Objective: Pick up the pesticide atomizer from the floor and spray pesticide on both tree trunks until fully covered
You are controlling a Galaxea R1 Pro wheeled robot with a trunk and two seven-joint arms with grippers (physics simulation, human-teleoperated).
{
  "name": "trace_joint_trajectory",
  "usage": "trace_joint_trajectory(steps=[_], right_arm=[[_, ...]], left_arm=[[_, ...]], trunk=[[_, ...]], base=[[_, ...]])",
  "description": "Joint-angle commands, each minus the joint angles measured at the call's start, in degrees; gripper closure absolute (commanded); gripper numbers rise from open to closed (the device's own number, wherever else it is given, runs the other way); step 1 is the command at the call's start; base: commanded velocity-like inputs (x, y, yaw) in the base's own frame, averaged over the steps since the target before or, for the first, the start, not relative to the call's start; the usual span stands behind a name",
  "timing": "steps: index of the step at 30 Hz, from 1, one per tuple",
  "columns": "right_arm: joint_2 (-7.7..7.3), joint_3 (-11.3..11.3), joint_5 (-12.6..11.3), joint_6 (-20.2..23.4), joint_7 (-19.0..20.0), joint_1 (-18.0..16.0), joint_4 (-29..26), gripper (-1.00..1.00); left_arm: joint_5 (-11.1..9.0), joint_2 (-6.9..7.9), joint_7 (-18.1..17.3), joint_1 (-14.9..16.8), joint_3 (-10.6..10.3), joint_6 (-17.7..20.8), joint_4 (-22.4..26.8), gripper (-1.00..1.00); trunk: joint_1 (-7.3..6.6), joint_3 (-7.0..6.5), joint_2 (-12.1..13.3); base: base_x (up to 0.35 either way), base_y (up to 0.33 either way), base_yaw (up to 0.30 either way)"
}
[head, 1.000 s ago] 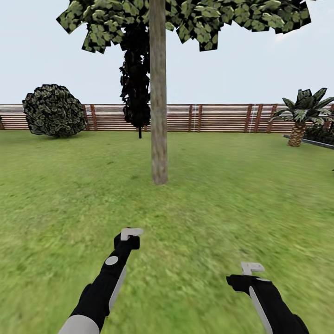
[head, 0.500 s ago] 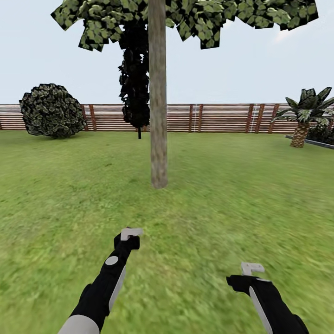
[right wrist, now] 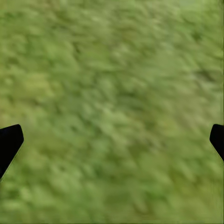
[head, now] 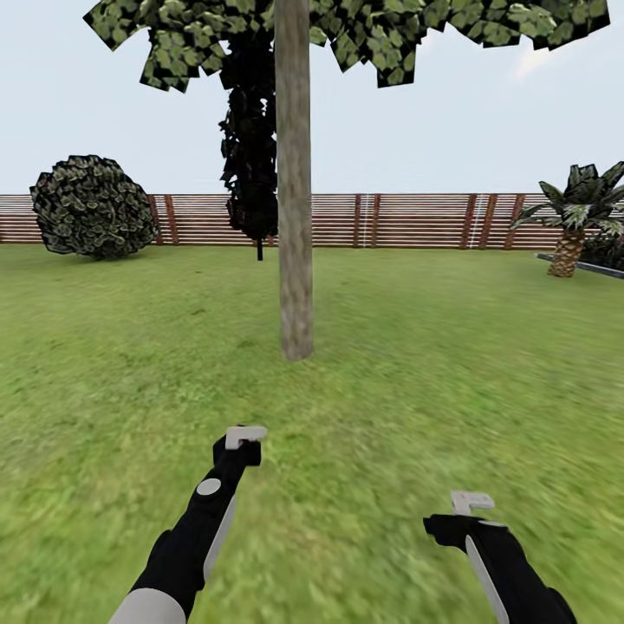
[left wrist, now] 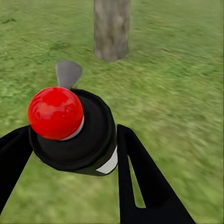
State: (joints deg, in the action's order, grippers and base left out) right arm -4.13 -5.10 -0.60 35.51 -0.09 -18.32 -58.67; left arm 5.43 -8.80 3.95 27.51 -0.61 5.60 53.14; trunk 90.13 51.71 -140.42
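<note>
The head view has advanced: the tree trunk (head: 295,199) looms slightly nearer, its base lower in the frame.

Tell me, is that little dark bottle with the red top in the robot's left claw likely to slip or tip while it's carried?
Probably not easily: the pesticide atomizer sits between the left gripper's fingers, which flank its round body. Its smooth, rounded sides look slippery, so it might twist in the grip. It looks rigid and small, so likely light.

The dark, red-capped pesticide atomizer (left wrist: 77,135) sits clamped in the left hand (left wrist: 70,154), facing the upright grey-brown tree trunk (head: 295,191).
</note>
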Motion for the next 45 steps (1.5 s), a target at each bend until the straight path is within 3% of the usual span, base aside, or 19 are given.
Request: trace_joint_trajectory(steps=[1, 45], right_arm=[[0.0, 0.0, -0.01, 0.0, 0.0, 0.0, 0.02, -1.0], [-0.09, -0.35, -0.1, 0.0, 0.26, 0.01, -0.04, -1.0]], left_arm=[[0.02, 0.0, 0.01, 0.0, 0.0, 0.0, 0.02, 1.0], [0.02, 0.01, 0.01, 0.0, 0.0, 0.02, -0.01, 1.0]], trunk=[[0.0, 0.0, 0.0], [0.0, 0.0, 0.0]], base=[[0.337, 0.0, 0.0], [0.338, 0.0, 0.0]])
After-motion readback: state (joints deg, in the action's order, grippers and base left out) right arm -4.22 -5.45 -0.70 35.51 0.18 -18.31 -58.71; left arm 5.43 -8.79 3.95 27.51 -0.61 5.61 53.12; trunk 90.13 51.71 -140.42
